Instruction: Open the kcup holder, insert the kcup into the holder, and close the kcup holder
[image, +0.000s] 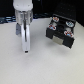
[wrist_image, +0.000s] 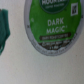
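Nearest the lens in the wrist view is the kcup (wrist_image: 52, 25), its green foil lid filling much of that picture, the words "DARK MAGIC" legible on it and a white rim around the edge. It lies on the pale tabletop (wrist_image: 35, 67), directly under the wrist. A dark green shape (wrist_image: 5, 30) shows at the picture's margin beside it; what it is cannot be told.

In the exterior view the cup itself is hidden behind the arm. The gripper (image: 25, 49) points down at the tabletop, toward the middle of the surface and on the exterior view's left half. Whether its fingers are spread or closed cannot be told: they blur into one pale column there, and no fingertip appears in the wrist view.

The kcup holder (image: 61, 31) stands well apart from the gripper, toward the tabletop's far edge on the exterior view's right. Its tray looks pulled forward, with small pods showing in the slots on top, though the picture is too coarse to be sure how far it is out.

Judging from this, the opening step appears done and the pick-up of the cup is in hand. The next move calls for a straight descent centred on the lid, fingers either side of the rim, a firm close, then a lift and a carry across to a free slot in the tray.
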